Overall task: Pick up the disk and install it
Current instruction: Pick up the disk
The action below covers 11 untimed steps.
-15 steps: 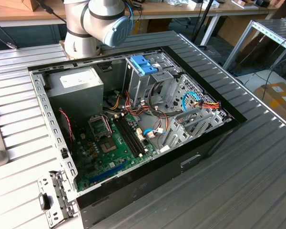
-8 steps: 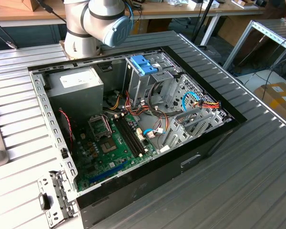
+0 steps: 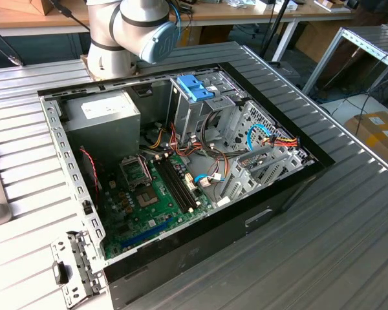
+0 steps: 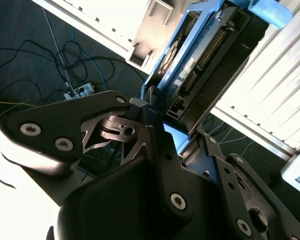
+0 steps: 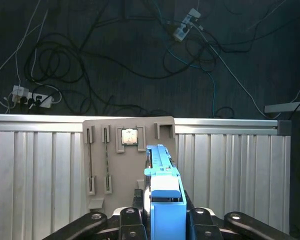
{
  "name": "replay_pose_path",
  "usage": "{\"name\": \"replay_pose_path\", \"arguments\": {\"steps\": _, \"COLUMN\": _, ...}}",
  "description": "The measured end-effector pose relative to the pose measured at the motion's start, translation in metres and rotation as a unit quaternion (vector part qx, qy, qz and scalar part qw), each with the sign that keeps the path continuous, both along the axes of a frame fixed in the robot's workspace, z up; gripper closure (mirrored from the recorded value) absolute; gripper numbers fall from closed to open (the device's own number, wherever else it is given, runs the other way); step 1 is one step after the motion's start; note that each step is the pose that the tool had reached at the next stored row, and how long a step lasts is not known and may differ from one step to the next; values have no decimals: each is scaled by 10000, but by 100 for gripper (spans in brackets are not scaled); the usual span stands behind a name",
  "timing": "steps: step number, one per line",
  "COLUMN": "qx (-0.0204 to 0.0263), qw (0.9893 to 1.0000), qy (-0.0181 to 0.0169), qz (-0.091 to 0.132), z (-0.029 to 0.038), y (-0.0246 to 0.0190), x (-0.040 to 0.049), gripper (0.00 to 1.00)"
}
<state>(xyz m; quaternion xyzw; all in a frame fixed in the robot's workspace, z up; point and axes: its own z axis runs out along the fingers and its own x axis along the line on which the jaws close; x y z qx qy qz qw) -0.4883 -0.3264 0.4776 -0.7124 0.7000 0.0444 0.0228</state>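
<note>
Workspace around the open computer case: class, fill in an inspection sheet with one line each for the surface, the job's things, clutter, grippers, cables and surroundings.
Surface: slatted metal table carrying an open computer case.
Job's things: the disk, blue-railed, held between the gripper's fingers.
Clutter: metal bracket lying by the case's corner; beige tray holding a chip.
Grippers: gripper closed on the disk, in both wrist views.
Cables: coloured wires inside the case; loose leads on the floor.
Surroundings: power strip on the dark floor beyond the table edge.
</note>
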Motion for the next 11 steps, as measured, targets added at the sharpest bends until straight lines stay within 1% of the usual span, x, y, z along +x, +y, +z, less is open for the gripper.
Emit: {"name": "replay_pose_path", "arguments": {"steps": 11, "qx": 0, "qw": 10000, "qy": 0, "qz": 0, "z": 1, "y": -103, "x": 15, "gripper": 63}}
